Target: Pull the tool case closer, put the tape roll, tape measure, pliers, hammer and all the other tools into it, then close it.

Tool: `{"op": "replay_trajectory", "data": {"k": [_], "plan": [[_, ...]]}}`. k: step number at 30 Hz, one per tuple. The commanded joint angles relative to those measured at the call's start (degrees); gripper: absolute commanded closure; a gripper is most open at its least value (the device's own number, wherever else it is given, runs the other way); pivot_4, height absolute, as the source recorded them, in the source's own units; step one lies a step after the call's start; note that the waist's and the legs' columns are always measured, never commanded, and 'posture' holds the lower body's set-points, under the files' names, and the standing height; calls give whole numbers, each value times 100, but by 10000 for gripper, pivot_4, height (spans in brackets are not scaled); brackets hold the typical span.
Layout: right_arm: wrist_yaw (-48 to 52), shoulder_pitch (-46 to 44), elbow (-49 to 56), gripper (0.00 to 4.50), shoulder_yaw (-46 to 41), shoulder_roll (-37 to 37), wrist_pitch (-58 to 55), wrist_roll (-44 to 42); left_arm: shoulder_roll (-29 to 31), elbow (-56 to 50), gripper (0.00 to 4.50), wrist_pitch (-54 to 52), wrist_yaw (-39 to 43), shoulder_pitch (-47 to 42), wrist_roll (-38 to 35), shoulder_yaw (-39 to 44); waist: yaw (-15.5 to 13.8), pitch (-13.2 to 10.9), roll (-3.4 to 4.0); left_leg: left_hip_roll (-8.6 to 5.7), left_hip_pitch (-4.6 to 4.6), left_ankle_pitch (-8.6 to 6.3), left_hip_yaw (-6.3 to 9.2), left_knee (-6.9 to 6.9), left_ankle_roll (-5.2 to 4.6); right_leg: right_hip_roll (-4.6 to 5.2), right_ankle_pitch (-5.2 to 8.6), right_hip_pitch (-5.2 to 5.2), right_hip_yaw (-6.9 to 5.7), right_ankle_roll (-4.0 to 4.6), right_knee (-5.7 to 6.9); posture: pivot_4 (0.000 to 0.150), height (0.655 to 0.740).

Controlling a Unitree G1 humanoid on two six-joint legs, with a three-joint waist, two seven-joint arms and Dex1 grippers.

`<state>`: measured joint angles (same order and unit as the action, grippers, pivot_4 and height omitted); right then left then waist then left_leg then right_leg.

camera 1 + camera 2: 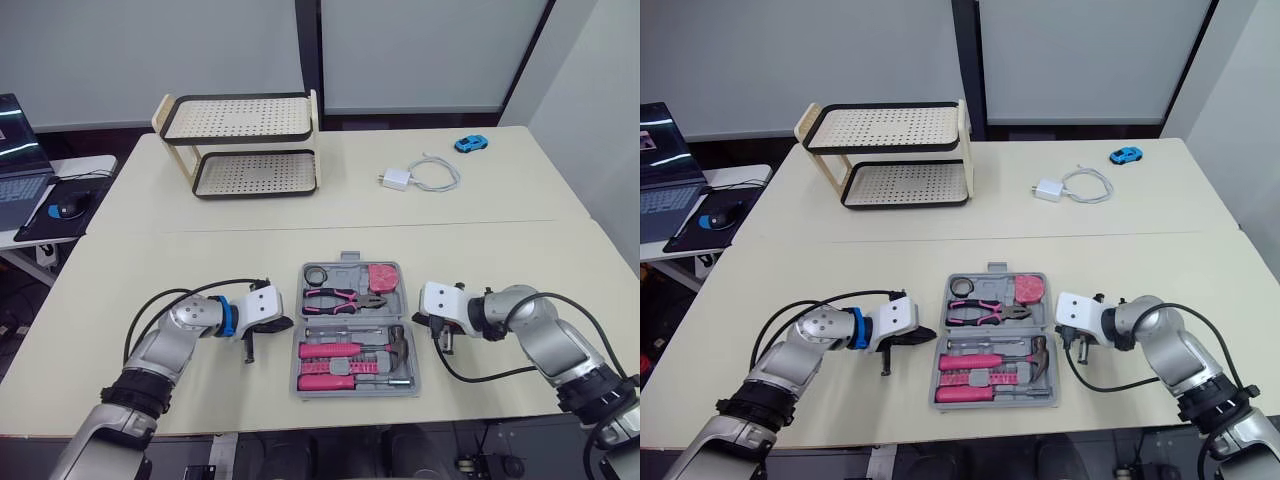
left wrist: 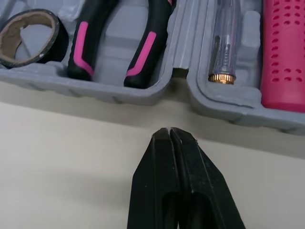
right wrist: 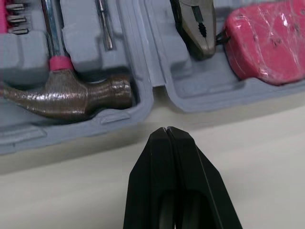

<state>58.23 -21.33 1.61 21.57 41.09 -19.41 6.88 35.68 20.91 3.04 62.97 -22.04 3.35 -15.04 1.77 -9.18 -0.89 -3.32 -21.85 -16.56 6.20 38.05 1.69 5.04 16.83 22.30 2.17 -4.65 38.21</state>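
Left hand (image 2: 170,132) was pinched shut on nothing, its tip just beside the case's (image 1: 350,391) left edge at the hinge fold. Case lay open near the counter's (image 1: 200,250) front edge, with roll (image 1: 318,274), pliers (image 1: 340,297), measure (image 1: 383,276) and hammer (image 1: 398,345) all seated. Right hand (image 3: 165,131) was shut and empty too, mirrored at the right edge. I'd say only closing was left: lift the far half from both sides and fold it evenly. Couldn't make out any latches, or whether the small bits sat flush.

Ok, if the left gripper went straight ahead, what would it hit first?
Likely the tool case, its grey side wall by the hinge gap; the shut left gripper aims there.
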Motion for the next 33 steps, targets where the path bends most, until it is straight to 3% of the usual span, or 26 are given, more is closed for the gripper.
{"op": "replay_trajectory", "data": {"k": [1,20,33], "plan": [[-63,-160,-14,45000,-4,-84,-7,102,-117,142,44792,44,-121,-163,94,-70,-5,0,0,-1,0,0,0,0,1,0,0,0,0,0,0,1500,7400],[-86,-174,118,45000,98,-517,-307,175,-713,-699,44792,-915,-47,143,6,-333,-13,7,1,-2,8,1,2,9,1,7,0,1,1,-1,36,1500,7400],[-33,352,764,45000,-33,-382,-626,87,-700,-1677,44792,-1474,72,650,-2,-506,-21,8,2,1,7,-1,5,8,-2,10,1,0,2,-2,34,1500,7400]]}}
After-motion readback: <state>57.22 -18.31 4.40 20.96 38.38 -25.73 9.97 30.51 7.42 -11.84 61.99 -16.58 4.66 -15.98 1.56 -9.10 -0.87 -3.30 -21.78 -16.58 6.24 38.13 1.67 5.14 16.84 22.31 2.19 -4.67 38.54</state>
